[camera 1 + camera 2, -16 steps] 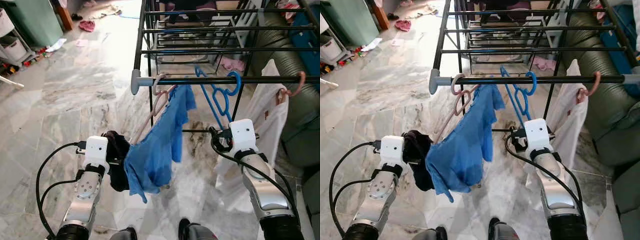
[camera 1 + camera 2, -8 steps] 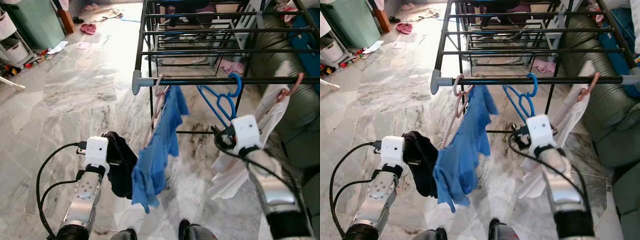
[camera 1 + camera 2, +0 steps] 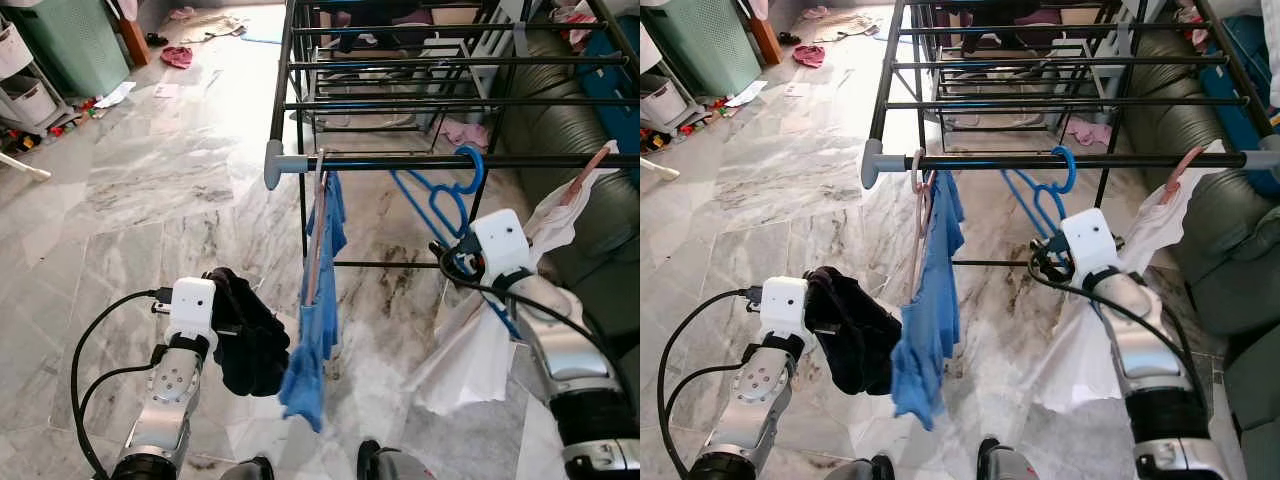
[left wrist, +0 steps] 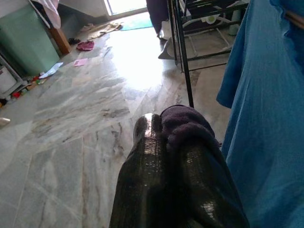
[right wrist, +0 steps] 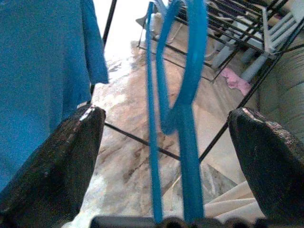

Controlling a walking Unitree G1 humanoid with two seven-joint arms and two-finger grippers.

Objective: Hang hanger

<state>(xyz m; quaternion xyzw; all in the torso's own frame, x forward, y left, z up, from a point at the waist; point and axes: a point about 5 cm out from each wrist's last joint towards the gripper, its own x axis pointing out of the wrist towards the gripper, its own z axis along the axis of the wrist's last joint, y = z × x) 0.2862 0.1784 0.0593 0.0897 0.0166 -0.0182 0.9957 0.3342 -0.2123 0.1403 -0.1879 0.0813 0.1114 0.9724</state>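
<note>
Three hangers on the front rail [image 3: 400, 160] of the black drying rack [image 3: 290, 60]: pink hanger [image 3: 316, 215] carrying a blue shirt [image 3: 315, 330] near the rail's left end, empty blue hanger [image 3: 440, 200] hooked mid-rail, another pinkish hanger [image 3: 585, 175] with a white garment [image 3: 480, 350] at the right. Blue shirt hangs edge-on, straight down off its hook, so it looks hung already. Right gripper [image 5: 166, 142] sits just below the blue hanger, fingers [image 5: 52, 161] spread wide with the hanger's stem running between them, not pinched; probably either about to take it or just clear of it, can't say which. Left gripper [image 4: 175, 156] held low by the shirt's hem, fingers pressed together around a dark cloth [image 3: 245, 335], likely the next item parked there while the right arm works. One dark cloth, one blue shirt, one white garment. Loose clothes lie on the marble floor [image 3: 150, 200] far back, too small to count.
</note>
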